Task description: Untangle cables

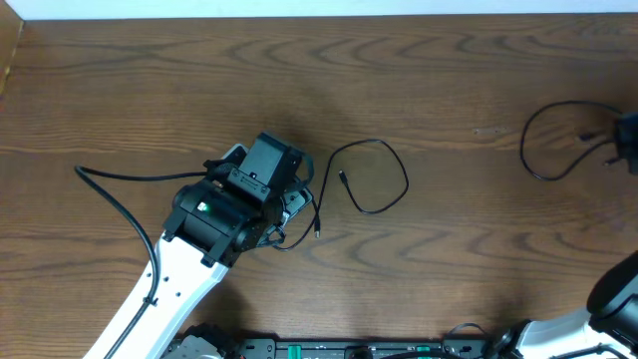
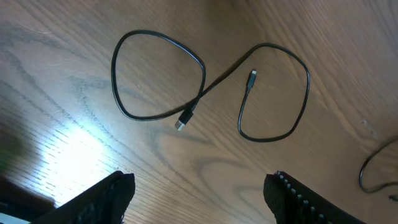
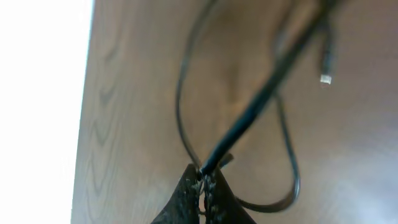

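Observation:
One thin black cable (image 1: 384,179) lies loose on the wooden table in two open loops (image 2: 273,93), with both small plug ends (image 2: 181,123) free. My left gripper (image 1: 296,202) hovers just left of it. Its fingers (image 2: 115,193) stand wide apart with only bare wood between them, so the left gripper (image 2: 199,190) is open. A second black cable (image 1: 553,140) curls at the far right. My right gripper (image 1: 625,140) is shut on this cable (image 3: 249,118), and the right gripper (image 3: 202,177) pinches it at the tips. One plug end (image 3: 325,78) dangles free.
The table's far edge (image 1: 329,12) meets a white wall, and a table edge shows in the right wrist view (image 3: 87,112). A thick black arm wire (image 1: 115,189) trails left of the left arm. The arms' base rail (image 1: 329,349) runs along the front.

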You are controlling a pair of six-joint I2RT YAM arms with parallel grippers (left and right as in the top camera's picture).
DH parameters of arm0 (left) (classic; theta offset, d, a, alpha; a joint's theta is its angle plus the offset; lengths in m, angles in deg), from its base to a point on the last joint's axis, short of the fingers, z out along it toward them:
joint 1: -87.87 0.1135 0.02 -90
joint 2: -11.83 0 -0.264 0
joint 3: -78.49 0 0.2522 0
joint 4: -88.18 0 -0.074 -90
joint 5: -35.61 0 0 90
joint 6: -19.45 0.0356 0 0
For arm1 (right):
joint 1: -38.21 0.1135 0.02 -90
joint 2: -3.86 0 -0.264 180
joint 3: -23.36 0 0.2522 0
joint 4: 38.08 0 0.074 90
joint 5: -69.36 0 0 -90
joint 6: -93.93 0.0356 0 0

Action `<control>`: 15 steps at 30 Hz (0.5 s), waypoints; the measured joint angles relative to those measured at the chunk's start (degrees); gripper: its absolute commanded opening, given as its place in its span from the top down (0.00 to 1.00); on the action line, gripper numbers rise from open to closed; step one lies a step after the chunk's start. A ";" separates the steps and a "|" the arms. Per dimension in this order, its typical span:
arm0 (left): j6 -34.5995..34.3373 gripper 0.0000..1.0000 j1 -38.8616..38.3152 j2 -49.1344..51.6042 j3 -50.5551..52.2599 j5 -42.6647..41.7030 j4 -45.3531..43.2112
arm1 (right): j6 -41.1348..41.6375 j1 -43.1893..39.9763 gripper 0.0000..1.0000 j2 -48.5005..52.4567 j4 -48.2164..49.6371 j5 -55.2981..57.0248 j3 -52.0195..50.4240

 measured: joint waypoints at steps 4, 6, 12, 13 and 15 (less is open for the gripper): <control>0.00 0.28 0.00 0.00 0.00 0.02 -0.09 | -2.91 6.97 0.99 0.15 1.46 6.08 0.00; 0.00 0.28 0.00 0.00 0.00 0.02 -0.07 | -3.58 9.66 0.99 1.01 2.01 9.42 0.00; 0.00 0.28 0.00 0.00 0.00 0.02 -0.11 | -7.72 14.05 0.99 9.46 7.58 12.83 0.00; 0.00 0.28 0.00 0.00 0.00 0.02 -0.02 | -8.31 14.43 0.99 10.60 7.93 12.81 0.00; 0.00 0.28 0.00 0.00 0.00 0.02 -0.17 | -9.77 15.02 0.99 12.85 9.46 11.65 0.00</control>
